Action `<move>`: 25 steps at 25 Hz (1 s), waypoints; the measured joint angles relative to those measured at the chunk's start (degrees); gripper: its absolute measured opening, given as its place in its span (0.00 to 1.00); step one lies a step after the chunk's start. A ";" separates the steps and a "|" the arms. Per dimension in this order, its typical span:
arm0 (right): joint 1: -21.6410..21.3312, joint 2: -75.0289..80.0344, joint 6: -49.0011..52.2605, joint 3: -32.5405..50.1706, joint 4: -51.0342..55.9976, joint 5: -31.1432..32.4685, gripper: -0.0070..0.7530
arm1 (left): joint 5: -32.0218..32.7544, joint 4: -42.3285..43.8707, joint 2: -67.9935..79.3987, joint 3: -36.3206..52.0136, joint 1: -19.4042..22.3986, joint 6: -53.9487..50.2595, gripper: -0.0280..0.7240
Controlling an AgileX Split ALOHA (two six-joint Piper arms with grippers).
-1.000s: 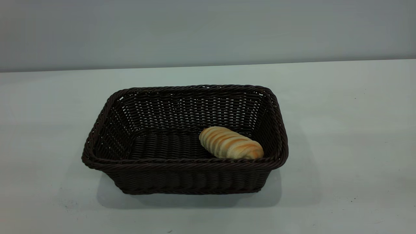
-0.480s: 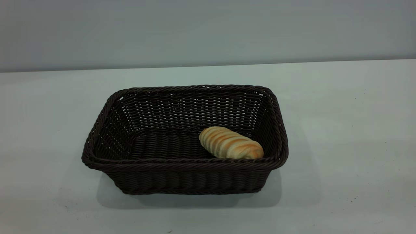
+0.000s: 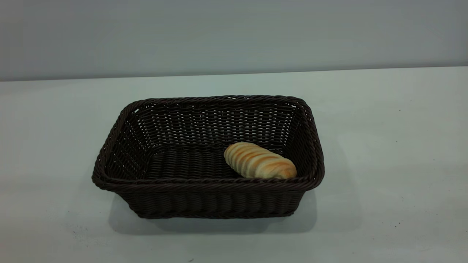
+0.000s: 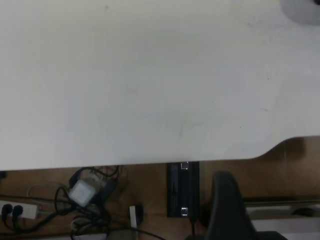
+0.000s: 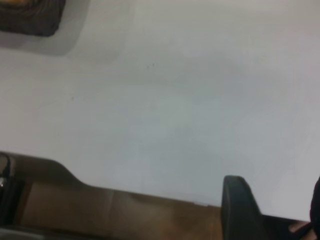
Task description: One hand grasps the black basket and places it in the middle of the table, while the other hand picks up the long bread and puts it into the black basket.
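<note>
The black basket stands on the white table near its middle. The long bread lies inside it, on the floor of the basket by its right wall. Neither arm shows in the exterior view. My left gripper hangs over the table's near edge, away from the basket; one finger shows with a wide bare gap beside it. My right gripper is open and empty over bare table, with both fingers apart. A corner of the basket shows far from it.
In the left wrist view the table edge runs across, with a black rail, a cable tangle and a power strip on the wooden floor below. The right wrist view also shows the table edge.
</note>
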 joint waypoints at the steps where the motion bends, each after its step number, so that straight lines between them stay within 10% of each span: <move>1: 0.00 -0.54 0.08 0.08 -0.04 0.00 0.42 | -0.17 0.00 0.00 0.07 0.00 0.00 0.72; 25: 2.21 -1.57 0.63 0.22 -0.01 0.18 0.41 | -0.42 0.00 -7.73 0.18 1.92 0.00 0.72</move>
